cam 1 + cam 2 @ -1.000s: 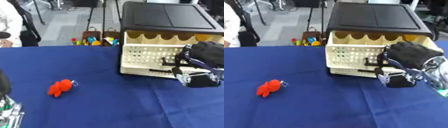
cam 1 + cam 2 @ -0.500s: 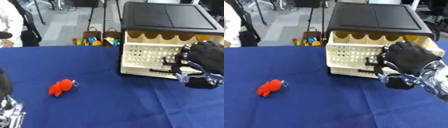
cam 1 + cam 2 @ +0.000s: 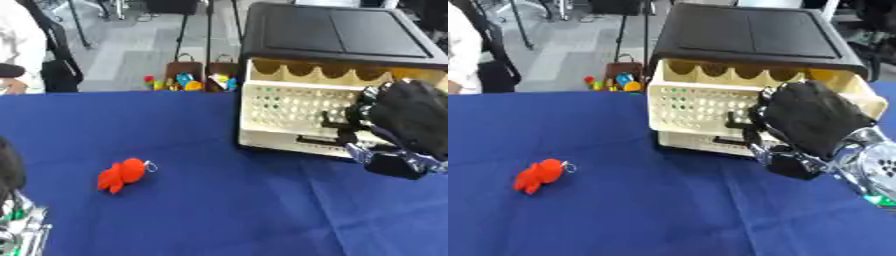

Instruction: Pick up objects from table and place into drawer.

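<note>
Blue-clothed counter (image 3: 201, 200) underneath everything. Black-topped cabinet (image 3: 745, 35) at far right, cream perforated drawer (image 3: 702, 117) pulled partly out. Right hand (image 3: 807, 122) against drawer front, fingers curled at its dark handle. Left hand partly visible at lower left. Red toy (image 3: 120, 175) lying at counter left, well apart from drawer.

— Camera positions?
— Two head-mounted eyes, looking down and forward across the blue table (image 3: 219, 200).
— Overlap?
— Nearly total: both show the drawer unit (image 3: 737, 90) upper right, close. The right eye view sits it further left in frame.
</note>
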Controlling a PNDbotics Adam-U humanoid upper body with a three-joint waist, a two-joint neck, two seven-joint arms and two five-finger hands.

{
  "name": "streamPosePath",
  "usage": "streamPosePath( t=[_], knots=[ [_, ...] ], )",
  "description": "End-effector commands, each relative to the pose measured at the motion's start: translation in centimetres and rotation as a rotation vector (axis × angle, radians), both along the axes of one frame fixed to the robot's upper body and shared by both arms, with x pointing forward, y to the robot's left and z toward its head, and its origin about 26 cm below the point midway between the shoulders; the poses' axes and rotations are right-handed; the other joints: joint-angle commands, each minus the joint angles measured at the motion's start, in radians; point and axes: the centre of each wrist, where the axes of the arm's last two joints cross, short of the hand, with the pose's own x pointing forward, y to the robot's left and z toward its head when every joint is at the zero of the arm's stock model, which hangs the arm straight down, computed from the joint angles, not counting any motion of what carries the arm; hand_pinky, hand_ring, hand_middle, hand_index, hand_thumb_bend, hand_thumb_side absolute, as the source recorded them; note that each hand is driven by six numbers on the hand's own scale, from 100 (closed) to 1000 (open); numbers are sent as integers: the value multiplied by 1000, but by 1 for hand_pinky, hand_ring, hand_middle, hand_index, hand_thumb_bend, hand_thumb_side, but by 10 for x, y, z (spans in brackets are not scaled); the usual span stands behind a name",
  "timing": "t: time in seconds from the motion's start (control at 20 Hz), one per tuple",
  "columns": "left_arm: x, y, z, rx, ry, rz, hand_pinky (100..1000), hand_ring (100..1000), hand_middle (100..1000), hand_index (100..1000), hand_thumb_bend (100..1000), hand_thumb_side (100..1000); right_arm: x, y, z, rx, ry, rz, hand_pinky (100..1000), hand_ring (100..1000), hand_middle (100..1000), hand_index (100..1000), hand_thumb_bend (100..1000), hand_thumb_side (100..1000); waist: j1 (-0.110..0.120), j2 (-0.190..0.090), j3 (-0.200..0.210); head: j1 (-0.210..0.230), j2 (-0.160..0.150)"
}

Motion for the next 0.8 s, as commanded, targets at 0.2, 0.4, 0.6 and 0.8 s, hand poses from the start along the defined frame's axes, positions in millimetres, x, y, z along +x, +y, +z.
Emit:
streamPosePath(
  t=[0.2, 0.4, 0.6, 0.8],
  knots=[
    [-2, -1, 5, 8, -21, -11, 532, 716, 690, 862, 527, 816, -3, 3, 4, -47, -77, 27, 100, 225, 208, 461, 118, 405, -4, -16, 0, -3, -10],
    [-3, -2, 5, 10, -22, -14, 532, 716, 690, 862, 525, 816, -3, 5, -1, -75, -72, 30, 100, 226, 208, 465, 114, 409, -3, -15, 2, -6, -12],
    [-3, -2, 6, 10, -23, -16, 531, 716, 690, 862, 524, 816, -3, 8, -7, -107, -39, 25, 100, 231, 209, 465, 116, 416, -1, -14, 6, -8, -14],
    [-3, -3, 6, 9, -24, -24, 531, 717, 691, 864, 523, 817, -3, 9, -15, -165, -9, 21, 100, 238, 211, 464, 134, 420, 1, -11, 8, -10, -14]
  ],
)
